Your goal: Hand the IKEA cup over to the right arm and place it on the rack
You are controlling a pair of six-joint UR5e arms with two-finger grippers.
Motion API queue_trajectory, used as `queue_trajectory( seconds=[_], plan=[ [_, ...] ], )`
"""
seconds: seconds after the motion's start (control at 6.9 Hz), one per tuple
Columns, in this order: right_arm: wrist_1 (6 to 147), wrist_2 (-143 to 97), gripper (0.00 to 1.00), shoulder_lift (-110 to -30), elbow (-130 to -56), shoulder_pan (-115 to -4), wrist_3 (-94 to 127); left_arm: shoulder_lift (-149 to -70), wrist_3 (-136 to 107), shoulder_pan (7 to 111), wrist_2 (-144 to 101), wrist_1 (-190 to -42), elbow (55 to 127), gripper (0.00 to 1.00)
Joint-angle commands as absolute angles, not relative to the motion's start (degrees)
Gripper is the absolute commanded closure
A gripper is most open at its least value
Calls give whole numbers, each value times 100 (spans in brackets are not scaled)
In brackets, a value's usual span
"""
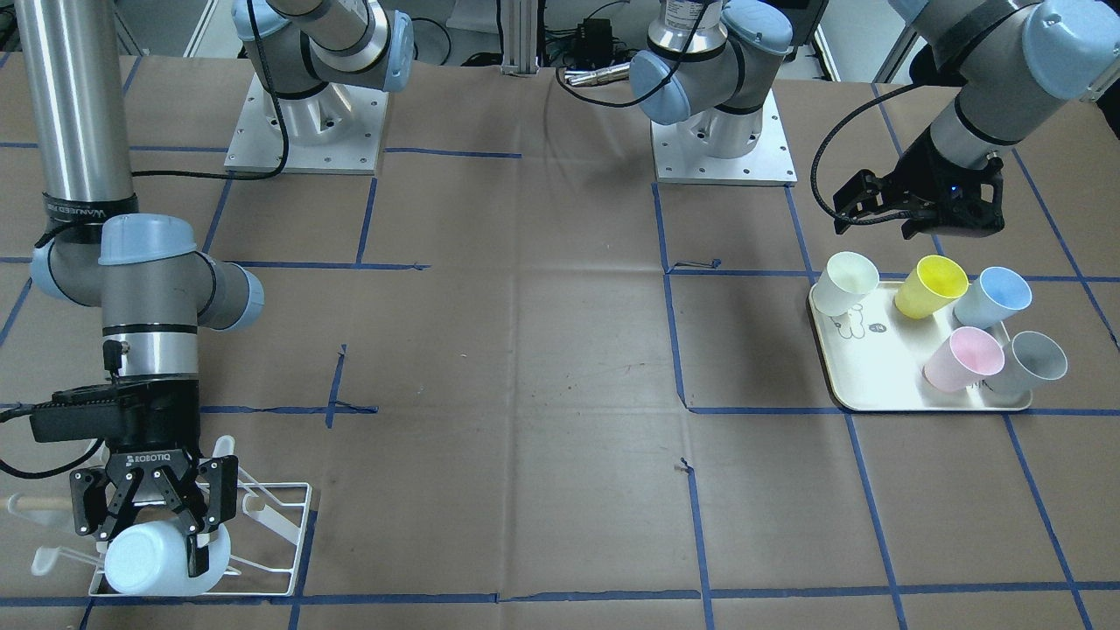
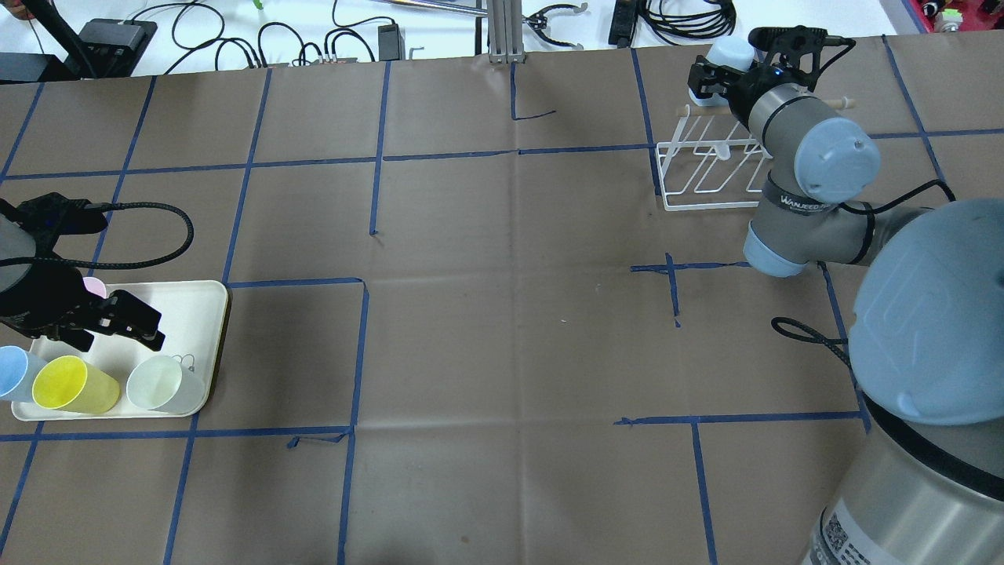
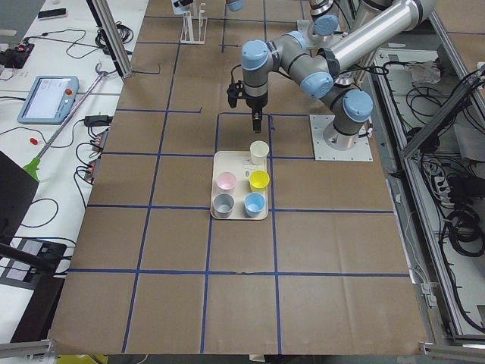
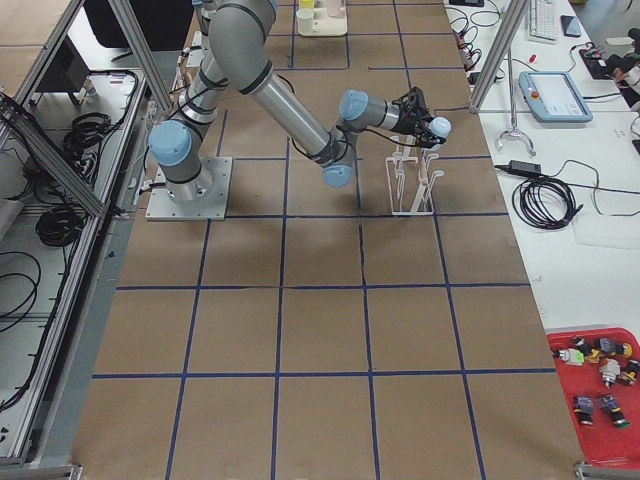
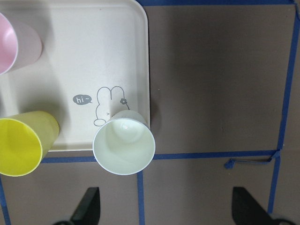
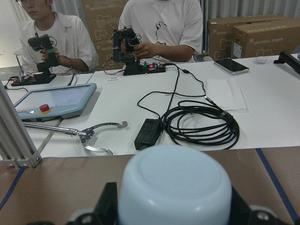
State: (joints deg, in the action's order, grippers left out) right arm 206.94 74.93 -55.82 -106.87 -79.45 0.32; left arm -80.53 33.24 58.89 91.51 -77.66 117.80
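Between the fingers of the right claw (image 1: 149, 532): one IKEA cup (image 1: 144, 560), pale blue, smooth matte plastic, tapered, with a rounded closed base. The claw is opening and letting go of the cup's wall. The cup's long axis appears to run roughly in line with the claw's reach. The base points away from the wrist, and the mouth is hidden on the wrist side.

Below the claw and back toward its wrist: the rack (image 2: 710, 169), thin white-coated wire with slanted prongs ending in small loops. A light wooden dowel (image 1: 39, 503) crosses it just beside the claw. The cup sits over the rack's far end and appears to be already over a prong. Judgement: the hand-over is complete and placement is in hand. The coming move is to finish opening the fingers and leave the cup on its prong.

Well apart from the right claw, at the other end of the desk (image 1: 525, 394): the left claw (image 2: 145, 326), fingers spread wide and empty. It is much the farther claw from the rack.

Beneath the left claw: a cream tray (image 2: 188, 306), smooth with rounded corners and a printed rabbit. It holds a white cup (image 5: 124, 145), a yellow cup (image 5: 21, 145), a pink cup (image 5: 7, 42) and others.
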Motion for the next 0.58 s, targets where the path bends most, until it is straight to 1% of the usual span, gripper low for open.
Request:
queue_trajectory(
  seconds=[0.0, 0.14, 0.43],
  plan=[
    [20690, 7480, 1, -5599, -10679, -7945, 61, -8243, 3340, 5889, 9088, -7202, 12153, 2],
    [20698, 7479, 1, -5607, -10661, -7945, 62, -8288, 3340, 5889, 8957, -6755, 12529, 1],
    [20663, 7471, 1, -5738, -10495, -7945, 70, -8384, 3340, 5880, 8982, -6233, 12901, 1]
  ],
)
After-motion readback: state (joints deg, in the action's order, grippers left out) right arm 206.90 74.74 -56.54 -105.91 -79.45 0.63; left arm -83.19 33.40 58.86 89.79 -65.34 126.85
